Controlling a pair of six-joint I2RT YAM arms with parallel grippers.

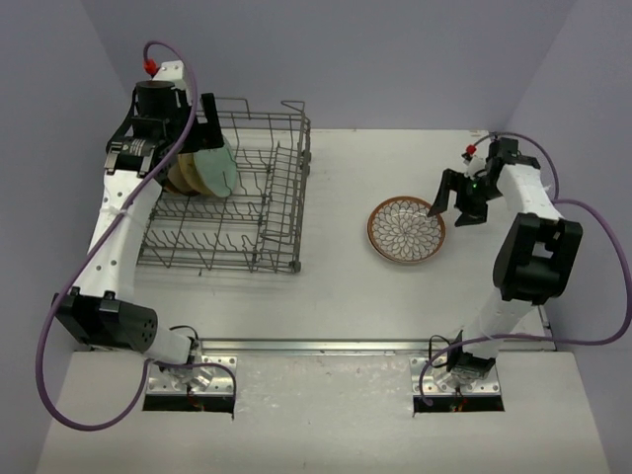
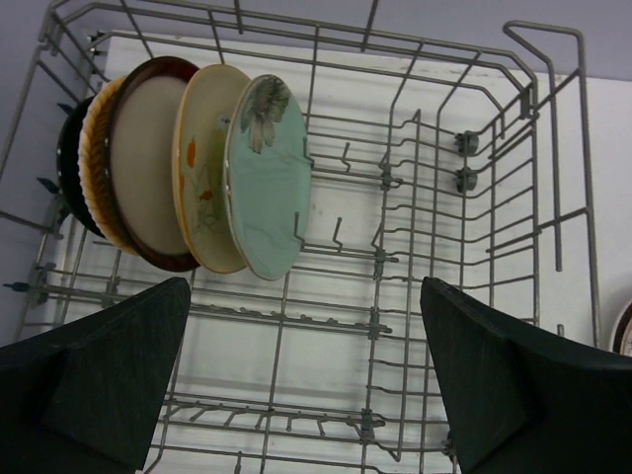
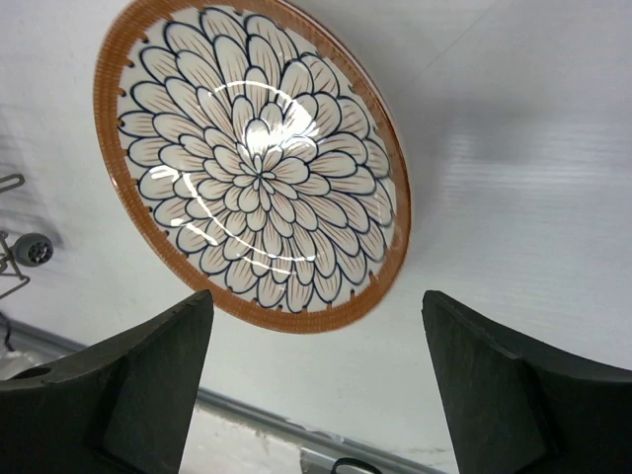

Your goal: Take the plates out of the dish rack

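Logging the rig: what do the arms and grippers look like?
The left arm and right arm have white links, black joints. Purple cables loop along them, red-tipped at the wrists. The left gripper and right gripper have dark wedge-shaped fingers.

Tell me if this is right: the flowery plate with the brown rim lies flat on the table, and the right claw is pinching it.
Not quite. The flowery plate does lie flat on the table, but the right claw is open, not pinching it. The right wrist view shows its fingers spread wide, clear of the rim.
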